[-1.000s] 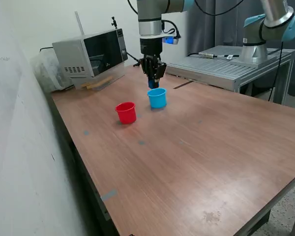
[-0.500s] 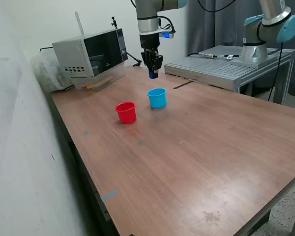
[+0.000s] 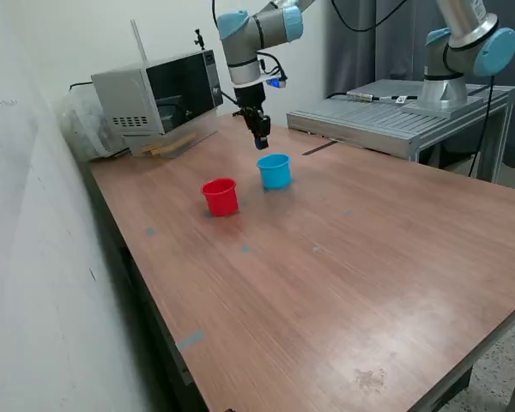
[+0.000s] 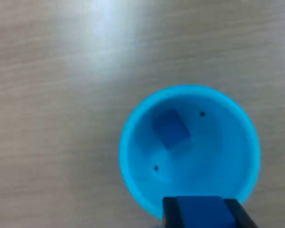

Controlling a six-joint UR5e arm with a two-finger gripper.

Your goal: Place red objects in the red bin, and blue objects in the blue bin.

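Observation:
The blue bin point(image 3: 275, 171) is a light blue cup standing on the wooden table point(image 3: 343, 257). The red bin point(image 3: 221, 196), a red cup, stands beside it toward the exterior view's left. My gripper point(image 3: 261, 140) hangs above the blue cup, a little behind it, shut on a dark blue cube point(image 4: 199, 211). In the wrist view another dark blue cube point(image 4: 170, 128) lies inside the blue bin point(image 4: 133, 156). The gripper point(image 4: 199, 216) shows only as dark fingertips point(image 4: 168, 214) flanking the held cube. No red objects are in view.
A microwave point(image 3: 154, 94) stands at the table's back corner with flat wooden pieces point(image 3: 173, 144) in front of it. A second robot arm point(image 3: 463, 51) sits on a metal platform point(image 3: 395, 116) at the exterior view's right. A wall point(image 3: 34, 257) borders the left.
The gripper has moved across and come lower, still holding the blue cube. The arm has swung toward the exterior view's left and back.

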